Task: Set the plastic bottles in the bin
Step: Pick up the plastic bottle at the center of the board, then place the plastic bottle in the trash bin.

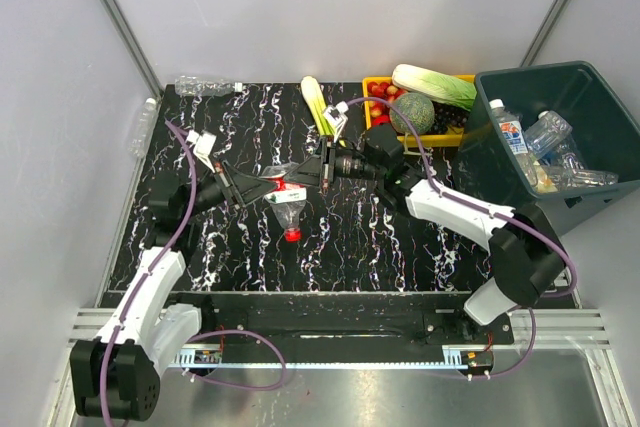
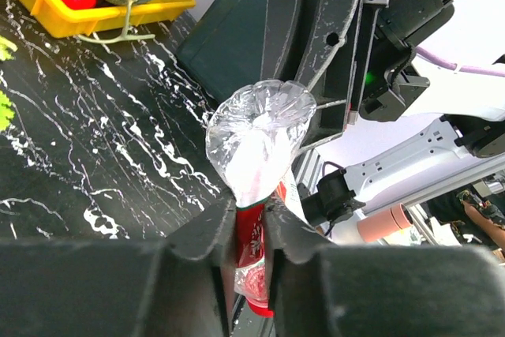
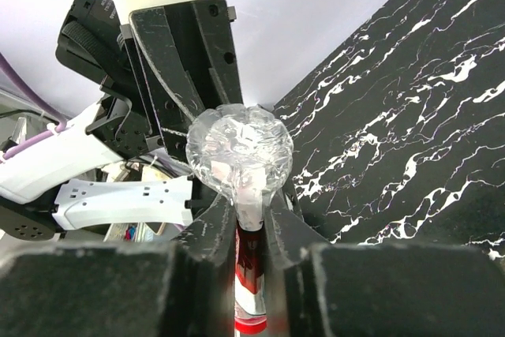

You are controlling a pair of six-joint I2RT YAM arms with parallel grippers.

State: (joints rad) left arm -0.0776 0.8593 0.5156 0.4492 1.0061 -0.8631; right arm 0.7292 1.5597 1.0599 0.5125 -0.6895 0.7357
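the left claw (image 1: 270,187) and the right claw (image 1: 306,175) face each other above the middle of the table (image 1: 400,237). both are clamped on the same bottle (image 1: 288,209), the one with the red label and the red cap. each wrist view shows its own fingers pressed on the red label, with the crushed clear bottom of the bottle standing out beyond them and the other claw just behind it.

the long axis of the bottle goes across the line between the two claws. from above, the red cap points to the near edge of the table and the crushed bottom to the far side. how much it also hangs down, i cannot tell.

the bin (image 1: 540,71) stands at the far right, well apart from the bottle, with other bottles (image 1: 548,139) already inside. the right arm is the nearer one to it. so i judge that the left claw must let go first, and then the right one can carry the bottle to the right, over the tall wall.
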